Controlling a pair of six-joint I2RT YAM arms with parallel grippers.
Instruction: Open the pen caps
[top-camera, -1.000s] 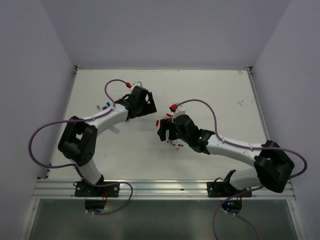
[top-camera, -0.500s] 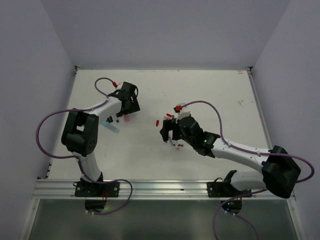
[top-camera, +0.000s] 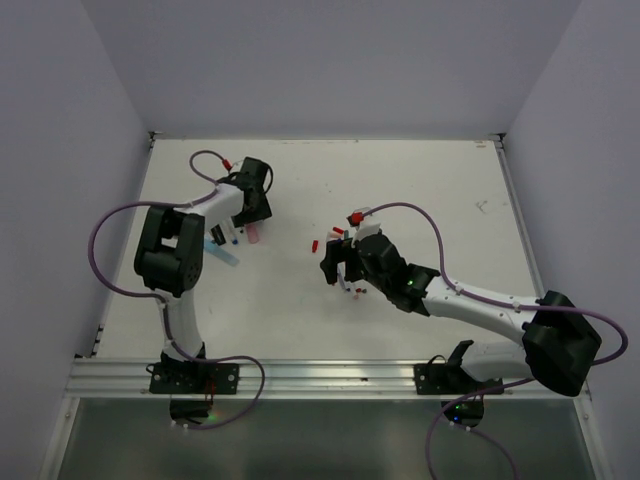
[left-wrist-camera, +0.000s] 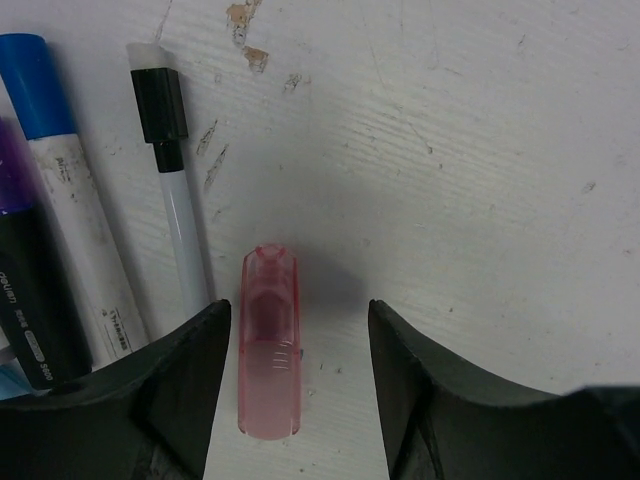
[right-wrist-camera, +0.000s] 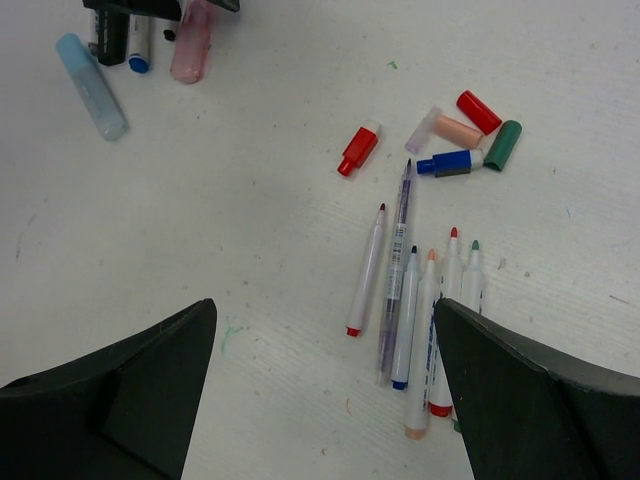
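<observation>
Pen caps (right-wrist-camera: 479, 111): smooth mostly opaque plastic tubes

Scuffed white table (top-camera: 450, 180), uncapped pens (right-wrist-camera: 397, 270), loose caps (right-wrist-camera: 478, 111)

Purple cap (left-wrist-camera: 12, 175) cut off by left edge

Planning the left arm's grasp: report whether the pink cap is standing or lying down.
Lying down: the pink cap rests lengthwise on the table, untouched, within the open left gripper.
</observation>
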